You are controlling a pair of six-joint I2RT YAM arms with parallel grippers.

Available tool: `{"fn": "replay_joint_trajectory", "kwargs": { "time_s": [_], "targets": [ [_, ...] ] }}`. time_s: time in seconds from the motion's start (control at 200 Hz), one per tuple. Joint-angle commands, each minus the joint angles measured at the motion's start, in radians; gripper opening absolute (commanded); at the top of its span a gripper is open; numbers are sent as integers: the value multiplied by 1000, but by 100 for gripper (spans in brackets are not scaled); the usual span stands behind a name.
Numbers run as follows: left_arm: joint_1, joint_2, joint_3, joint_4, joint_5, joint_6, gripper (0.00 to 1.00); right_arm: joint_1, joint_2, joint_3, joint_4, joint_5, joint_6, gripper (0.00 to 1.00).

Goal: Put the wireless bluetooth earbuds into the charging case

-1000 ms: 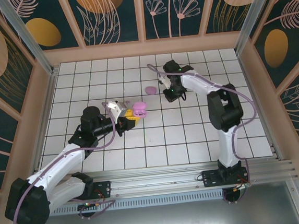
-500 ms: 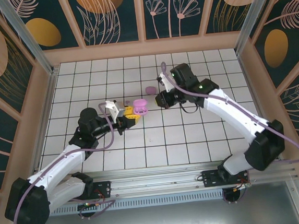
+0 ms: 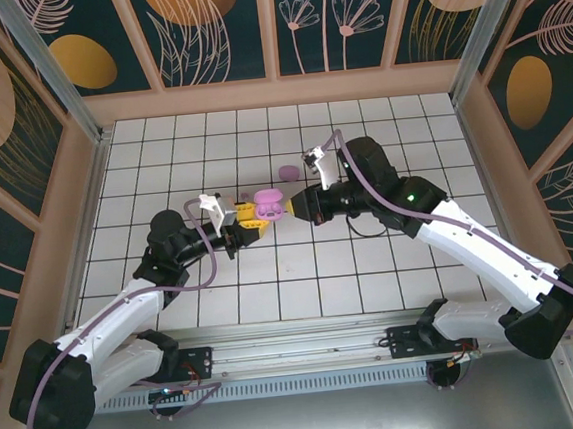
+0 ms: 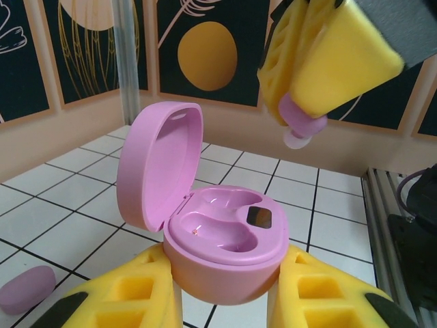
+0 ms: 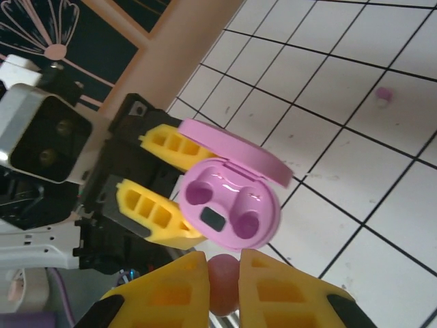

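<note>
While the left claw (image 4: 222,301) clamps the pink charging case (image 4: 225,239) by its lower body, one yellow finger pressed against each side, the case sits upright near the middle of the table (image 3: 371,267) with its lid hinged back and wide open. Both moulded wells inside are bare, and a small dark rectangle sits between them. Coming in from the right, the right claw (image 5: 223,263) has its two yellow fingers squeezed together on a pink-purple earbud (image 5: 222,287). The rounded end of the earbud pokes out past the fingertips. Seen from the left wrist, the earbud hangs above and to the right of the open wells, apart from the case. On the far side of the case, a larger pink oval piece (image 3: 286,172) lies flat on a white tile, near the case but not touching it. From the right wrist, a tiny purple bit (image 5: 384,94) rests on a tile well apart from the case; it may be another earbud, though it is too small to tell.
</note>
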Motion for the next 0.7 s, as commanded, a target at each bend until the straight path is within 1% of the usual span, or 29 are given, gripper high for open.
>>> {"fn": "replay_joint_trajectory", "kwargs": {
  "time_s": [0.0,0.28,0.691],
  "targets": [
    [-2,-21,-10,48,28,-17,6,34,-4,1,62,5,42,13],
    [-3,-33,-18,59,52,-36,6,76,66,29,64,39,36,14],
    [-2,-43,-30,69,67,-46,6,79,61,38,98,76,27,15]
  ]
}}
